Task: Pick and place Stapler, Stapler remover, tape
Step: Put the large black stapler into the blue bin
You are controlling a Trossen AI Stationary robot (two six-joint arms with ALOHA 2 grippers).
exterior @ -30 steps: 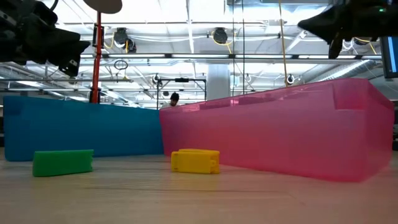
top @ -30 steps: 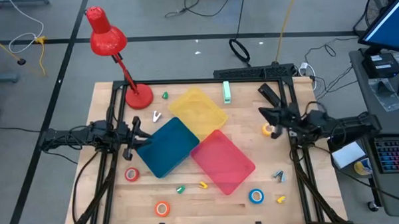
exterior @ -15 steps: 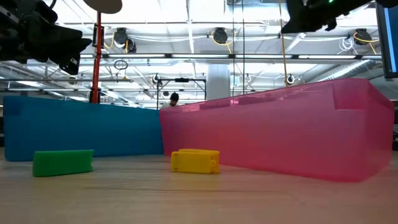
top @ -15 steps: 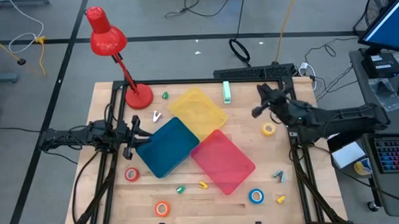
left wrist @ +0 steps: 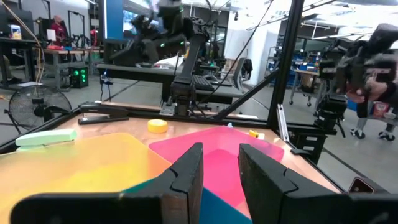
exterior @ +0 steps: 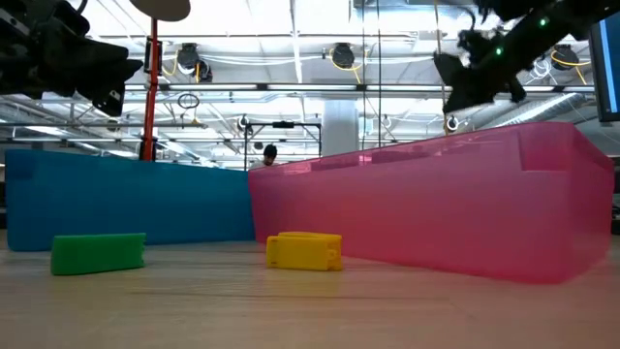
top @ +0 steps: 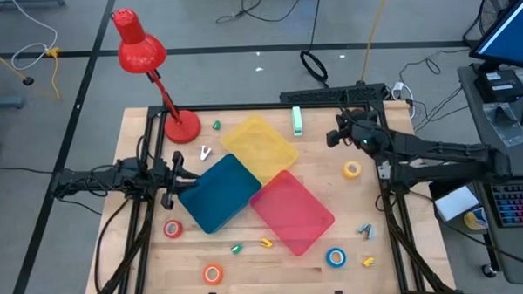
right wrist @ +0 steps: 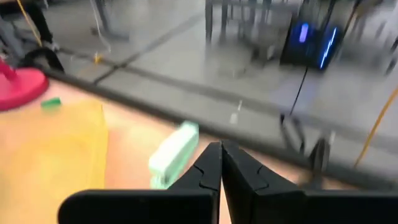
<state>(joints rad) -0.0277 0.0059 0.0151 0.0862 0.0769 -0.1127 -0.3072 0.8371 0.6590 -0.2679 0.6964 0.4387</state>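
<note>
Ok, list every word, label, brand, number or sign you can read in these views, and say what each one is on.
None can be read.
Monitor at the high view's right edge: lit blue, any text too small.
Keyboard beside the table: key legends too small.
Blue glowing panel in the right wrist view: blurred.
Trays, tape rolls and red lamp: no visible print.

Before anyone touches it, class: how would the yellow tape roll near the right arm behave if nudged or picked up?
The yellow tape roll lies flat on the table, so a nudge would probably slide it rather than roll it. Tipped onto its edge, the ring shape could roll away. It looks small and hollow, so likely light, and stiff enough to grip across.
</note>
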